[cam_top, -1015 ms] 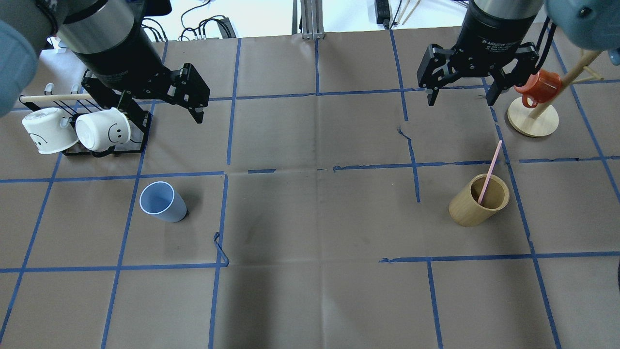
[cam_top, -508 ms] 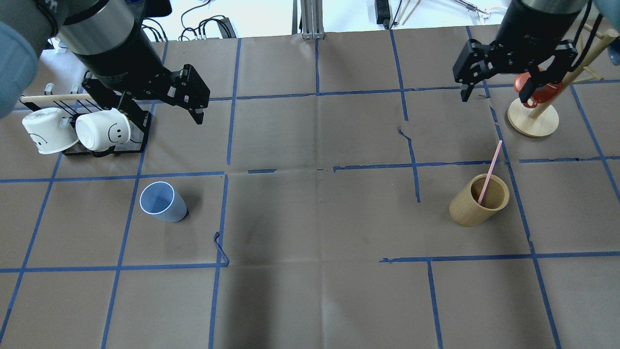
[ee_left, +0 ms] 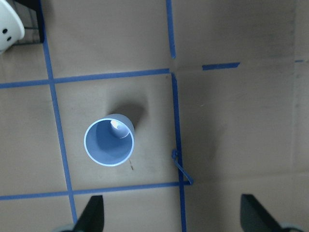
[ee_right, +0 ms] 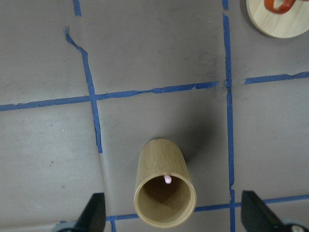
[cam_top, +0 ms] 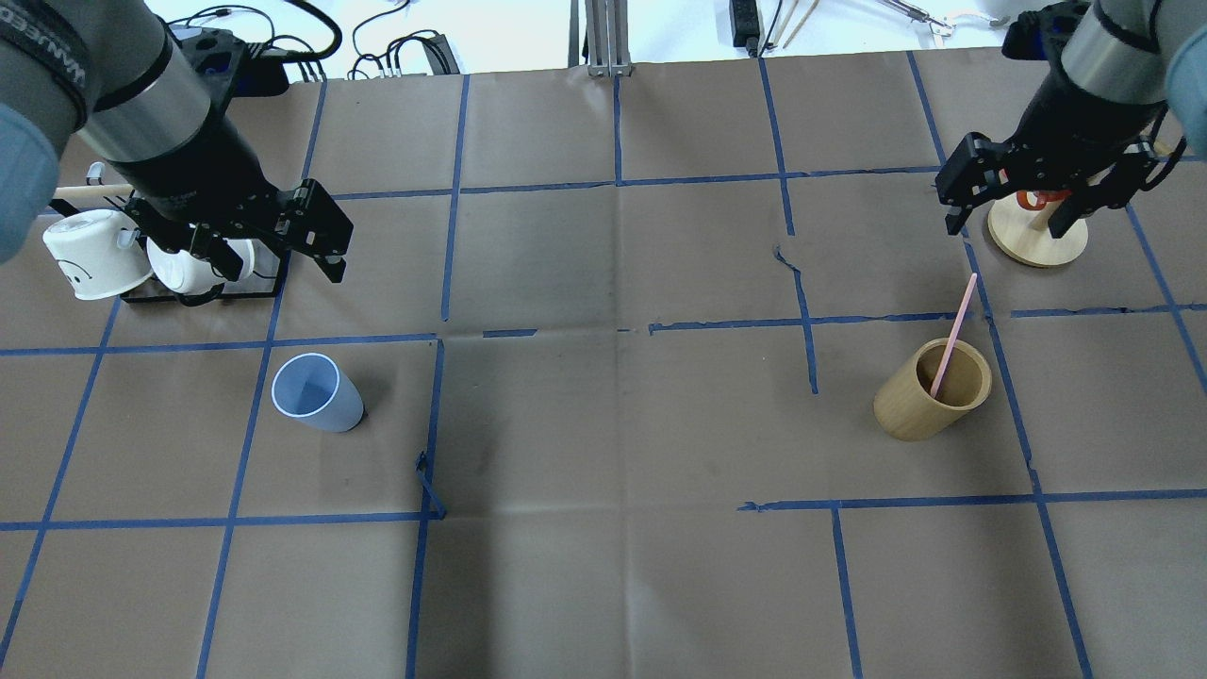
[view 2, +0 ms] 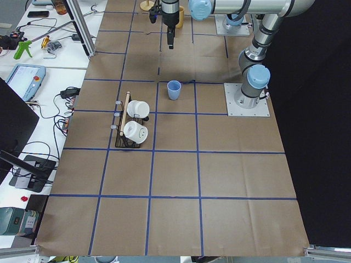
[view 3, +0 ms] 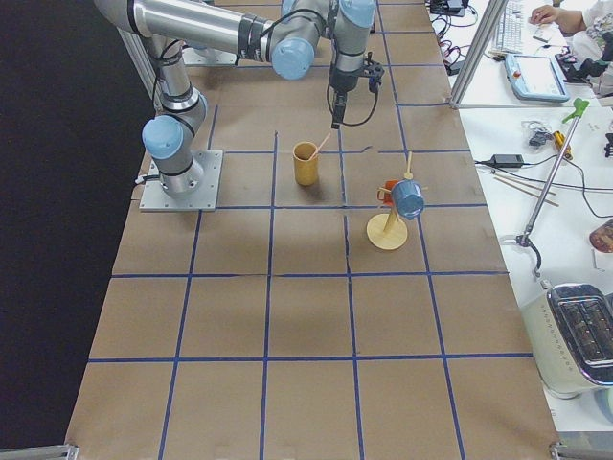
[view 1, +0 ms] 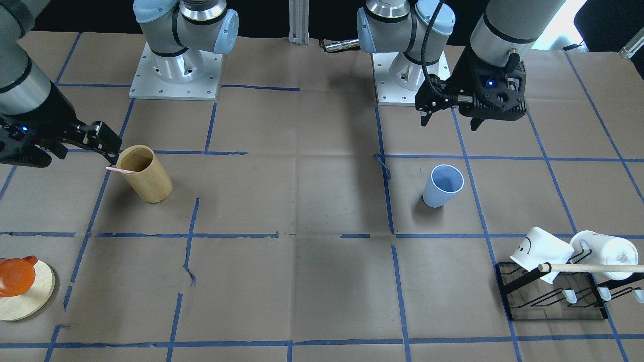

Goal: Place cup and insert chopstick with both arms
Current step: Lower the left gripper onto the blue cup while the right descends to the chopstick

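Note:
The light blue cup (cam_top: 316, 394) stands upright and empty on the table's left half; it also shows in the front view (view 1: 444, 185) and the left wrist view (ee_left: 109, 142). The pink chopstick (cam_top: 954, 332) leans inside the tan bamboo cylinder (cam_top: 919, 401) on the right half, and its tip shows in the right wrist view (ee_right: 167, 179). My left gripper (cam_top: 273, 266) is open and empty, above the table behind the cup. My right gripper (cam_top: 1006, 229) is open and empty, roughly above the cylinder (ee_right: 164, 191).
A black rack (cam_top: 226, 292) with two white mugs (cam_top: 90, 255) and a wooden dowel sits at the far left. A wooden mug tree (cam_top: 1037, 240) with an orange mug (view 1: 17, 275) stands at the far right, behind my right gripper.
My left gripper has moved lower and slightly left, nearer the cup. My right gripper has moved right and lower, roughly over the cylinder. Both stayed open. Cup and chopstick have not moved.

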Controlling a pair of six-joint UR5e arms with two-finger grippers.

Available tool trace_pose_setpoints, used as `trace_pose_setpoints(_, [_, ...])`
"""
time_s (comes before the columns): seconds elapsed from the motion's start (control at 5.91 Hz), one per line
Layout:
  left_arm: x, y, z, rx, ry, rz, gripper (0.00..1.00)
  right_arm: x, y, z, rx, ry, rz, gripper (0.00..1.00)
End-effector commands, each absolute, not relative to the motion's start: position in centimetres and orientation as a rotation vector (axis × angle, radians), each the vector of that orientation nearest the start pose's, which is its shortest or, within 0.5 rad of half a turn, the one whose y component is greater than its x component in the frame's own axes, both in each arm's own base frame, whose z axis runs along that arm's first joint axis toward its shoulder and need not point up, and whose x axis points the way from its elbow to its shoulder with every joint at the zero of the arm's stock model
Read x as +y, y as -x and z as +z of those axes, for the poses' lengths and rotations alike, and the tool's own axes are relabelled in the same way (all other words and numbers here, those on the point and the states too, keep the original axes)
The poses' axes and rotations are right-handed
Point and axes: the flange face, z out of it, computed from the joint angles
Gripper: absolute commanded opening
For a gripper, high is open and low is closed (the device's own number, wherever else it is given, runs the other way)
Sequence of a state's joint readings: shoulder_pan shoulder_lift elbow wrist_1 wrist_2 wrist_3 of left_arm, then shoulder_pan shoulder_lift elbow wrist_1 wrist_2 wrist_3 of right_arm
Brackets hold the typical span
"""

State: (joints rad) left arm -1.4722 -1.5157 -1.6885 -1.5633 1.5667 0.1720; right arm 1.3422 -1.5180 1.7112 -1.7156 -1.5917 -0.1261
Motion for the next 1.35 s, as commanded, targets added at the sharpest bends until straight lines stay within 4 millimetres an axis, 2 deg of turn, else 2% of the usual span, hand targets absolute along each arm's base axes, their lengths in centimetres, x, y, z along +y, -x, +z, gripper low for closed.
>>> trace_pose_setpoints(0.0, [-46.5,6.3,37.7,3.155,-0.145,0.112,0.98,-50.1,-1.7,34.2,3.152,-0.164,0.066,1.0])
trace_pose_setpoints(0.17, [-45.6,6.4,33.5,3.156,-0.147,0.103,0.98,-49.6,-1.7,33.2,3.167,-0.161,0.083,1.0])
trace_pose_setpoints(0.34, [-44.9,6.3,30.0,3.149,-0.145,0.059,0.98,-49.5,-1.6,33.2,3.179,-0.159,0.089,0.73])
trace_pose_setpoints(0.51, [-45.4,6.4,27.5,3.147,-0.152,0.095,0.98,-49.4,-1.6,33.7,3.181,-0.16,0.075,0.31])
trace_pose_setpoints(0.68, [-45.6,6.4,26.3,3.146,-0.165,0.136,0.97,-49.3,-1.6,34.1,3.183,-0.162,0.061,0.14])
trace_pose_setpoints(0.85, [-45.8,6.5,25.4,3.147,-0.17,0.168,0.77,-49.2,-1.7,34.8,3.184,-0.161,0.041,0.09])
trace_pose_setpoints(1.02, [-45.8,6.4,25.4,3.145,-0.175,0.171,0.39,-49.2,-1.7,35.9,3.188,-0.162,0.005,0.08])
trace_pose_setpoints(1.18, [-45.9,6.4,25.4,3.144,-0.172,0.169,0.12,-49.6,-1.7,38.5,3.193,-0.161,-0.038,0.08])
